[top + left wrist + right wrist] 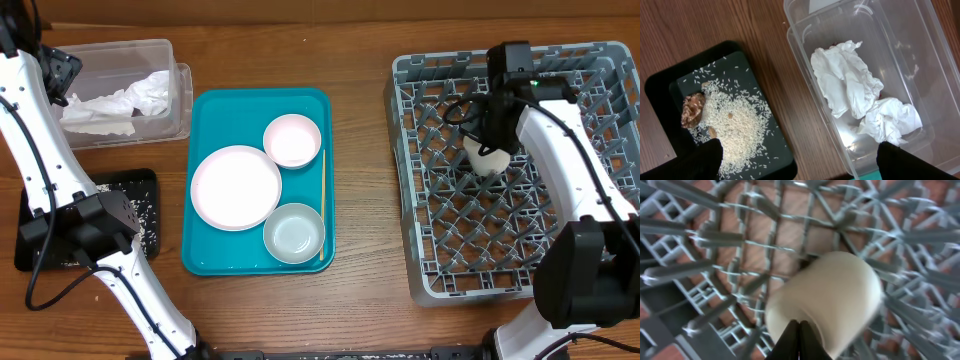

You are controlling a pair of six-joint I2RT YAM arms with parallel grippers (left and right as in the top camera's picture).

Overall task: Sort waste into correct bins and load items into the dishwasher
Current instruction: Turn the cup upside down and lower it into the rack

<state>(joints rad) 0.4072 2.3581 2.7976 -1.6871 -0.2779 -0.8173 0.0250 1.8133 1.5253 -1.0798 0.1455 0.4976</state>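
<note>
The small white cup lies in the grey dishwasher rack, toward its back. My right gripper hangs right over it. In the right wrist view the shut fingertips press together against the cup, nothing visible between them, with rack lattice all around. My left gripper is open above the gap between the black tray and the clear tub. Rice and a brown food bit lie in the tray. Crumpled napkins fill the tub.
A teal serving tray in the middle holds a white plate, a white bowl, a steel-sided bowl and a chopstick along its right edge. The clear tub and black tray sit at the left.
</note>
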